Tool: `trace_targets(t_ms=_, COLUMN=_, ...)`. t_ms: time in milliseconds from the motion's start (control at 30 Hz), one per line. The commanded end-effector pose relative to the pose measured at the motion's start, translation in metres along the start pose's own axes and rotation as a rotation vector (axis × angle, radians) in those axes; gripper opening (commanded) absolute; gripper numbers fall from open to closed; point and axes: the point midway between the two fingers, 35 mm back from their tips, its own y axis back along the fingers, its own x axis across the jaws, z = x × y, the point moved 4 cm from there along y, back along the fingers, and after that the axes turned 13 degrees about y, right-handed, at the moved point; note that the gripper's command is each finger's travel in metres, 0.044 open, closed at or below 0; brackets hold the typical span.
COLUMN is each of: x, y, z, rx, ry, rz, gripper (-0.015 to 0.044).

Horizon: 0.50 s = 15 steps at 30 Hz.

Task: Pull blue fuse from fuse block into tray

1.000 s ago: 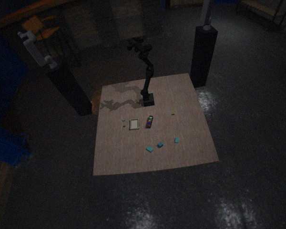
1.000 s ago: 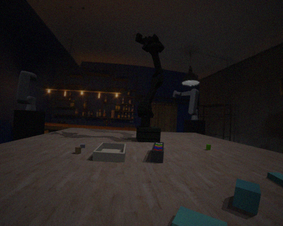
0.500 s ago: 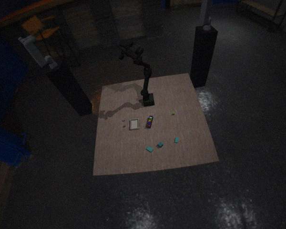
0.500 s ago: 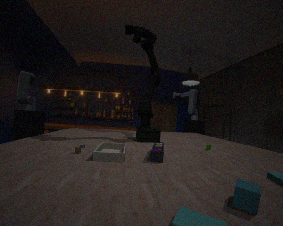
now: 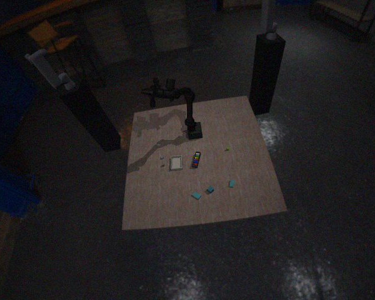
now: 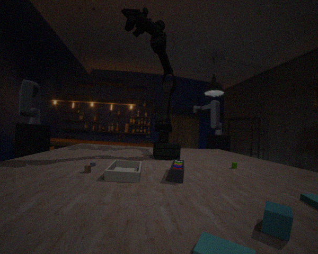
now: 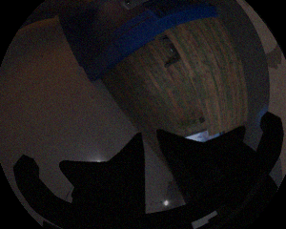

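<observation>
The black fuse block (image 5: 194, 165) (image 6: 175, 176) lies on the table in front of the arm's base, with a row of coloured fuses in it. The blue fuse (image 5: 196, 157) (image 6: 177, 166) sits in that row; it is small and dim. The white tray (image 5: 171, 162) (image 6: 122, 175) stands just left of the block and looks empty. My gripper (image 5: 146, 93) (image 6: 129, 24) (image 7: 149, 135) is raised high, behind and left of the base, far from the block and the tray. Its fingers stand close together with nothing between them.
Three teal blocks (image 5: 195, 195) (image 5: 210, 189) (image 5: 231, 183) lie toward the table's front right. A small green cube (image 5: 227, 149) (image 6: 233, 165) sits right of the block. Two tiny cubes (image 6: 87, 169) (image 6: 92, 164) sit left of the tray. Black pillars (image 5: 267, 74) (image 5: 90, 119) stand beside the table.
</observation>
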Motion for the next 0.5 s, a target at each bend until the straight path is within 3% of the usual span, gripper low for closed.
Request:
trace_targets(t_ms=0, x=-0.05, y=0.001, z=-0.047, rx=0.155, ry=0.068, rz=-0.117, gripper=0.0074)
trace_targets(t_ms=233, x=-0.127, y=0.028, z=-0.111, rx=0.412, ry=0.163, rz=-0.301, gripper=0.0074)
trace_targets(t_ms=467, x=-0.206, y=0.077, z=-0.162, rx=0.656, ry=0.26, rz=-0.522, gripper=0.0074)
